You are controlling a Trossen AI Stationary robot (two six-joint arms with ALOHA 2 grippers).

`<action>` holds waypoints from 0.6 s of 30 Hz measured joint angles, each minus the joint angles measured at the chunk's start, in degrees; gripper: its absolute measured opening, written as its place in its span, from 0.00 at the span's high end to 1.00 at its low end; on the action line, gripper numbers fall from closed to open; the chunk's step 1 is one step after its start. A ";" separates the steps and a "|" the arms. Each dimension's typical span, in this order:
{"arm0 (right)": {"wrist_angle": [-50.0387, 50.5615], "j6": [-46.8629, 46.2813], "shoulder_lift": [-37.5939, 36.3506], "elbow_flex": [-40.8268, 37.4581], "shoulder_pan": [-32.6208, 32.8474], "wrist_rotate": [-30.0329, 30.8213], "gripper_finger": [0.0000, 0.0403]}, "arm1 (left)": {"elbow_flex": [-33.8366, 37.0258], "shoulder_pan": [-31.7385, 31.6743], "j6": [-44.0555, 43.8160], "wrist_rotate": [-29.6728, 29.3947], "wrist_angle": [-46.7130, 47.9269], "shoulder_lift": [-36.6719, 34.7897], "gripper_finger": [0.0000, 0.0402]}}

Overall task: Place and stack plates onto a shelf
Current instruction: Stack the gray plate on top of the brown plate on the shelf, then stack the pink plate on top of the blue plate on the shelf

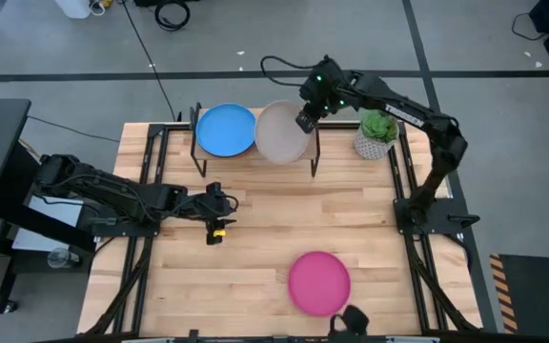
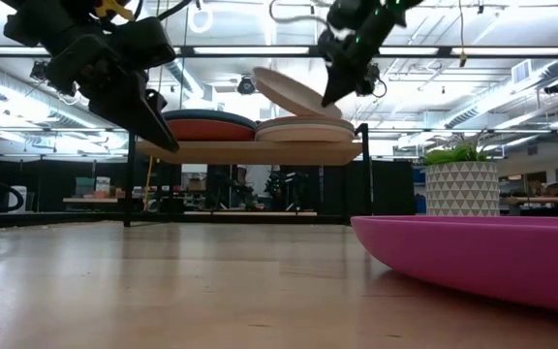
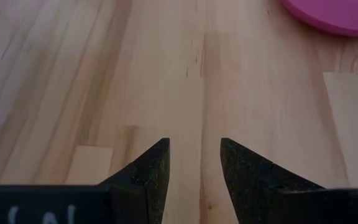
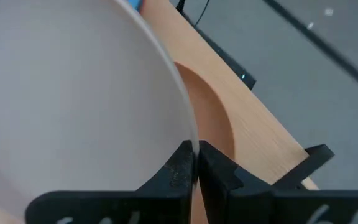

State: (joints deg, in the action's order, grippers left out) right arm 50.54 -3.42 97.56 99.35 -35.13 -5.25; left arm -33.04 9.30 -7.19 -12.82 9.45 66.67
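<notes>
- fingers of the right gripper (image 4: 196, 163) are pinched tight on the rim of the grey plate (image 1: 279, 131), which they hold tilted above the shelf's right half.
- low view: the grey plate (image 2: 294, 92) slopes with its free edge raised, and its lower edge seems to touch the peach plate (image 2: 303, 129) lying flat on the shelf (image 2: 250, 151).
- blue plate (image 1: 226, 130) sits on the shelf's left half, just beside the grey one; in the low view an orange plate (image 2: 211, 129) shows beneath its blue rim.
- left gripper (image 1: 219, 229) hovers over the left middle of the bench (image 1: 274, 238), well apart from every plate, its fingers (image 3: 148, 177) set a little apart with nothing between them.
- pink plate (image 1: 318, 282) lies flat on the bench near its front edge, right of centre.
- small potted plant (image 1: 376, 133) in a white patterned pot stands at the far right of the bench, just beside the shelf.
</notes>
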 joint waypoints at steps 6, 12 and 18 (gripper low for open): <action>1.06 0.22 2.91 0.00 -3.36 -4.57 0.92 | 0.00 0.00 -1.24 0.02 0.46 0.00 0.63; 1.74 1.21 1.41 0.00 -3.80 -4.75 0.83 | 0.00 0.00 -1.36 -0.01 0.42 0.00 0.63; 2.16 1.95 -1.11 0.02 -3.71 -4.80 0.75 | 0.00 -0.02 -1.44 -0.02 0.26 0.00 0.63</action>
State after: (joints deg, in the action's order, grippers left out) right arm 52.71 -1.48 96.45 99.37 -38.85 -10.05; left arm -33.04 9.28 -8.63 -12.84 9.72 66.67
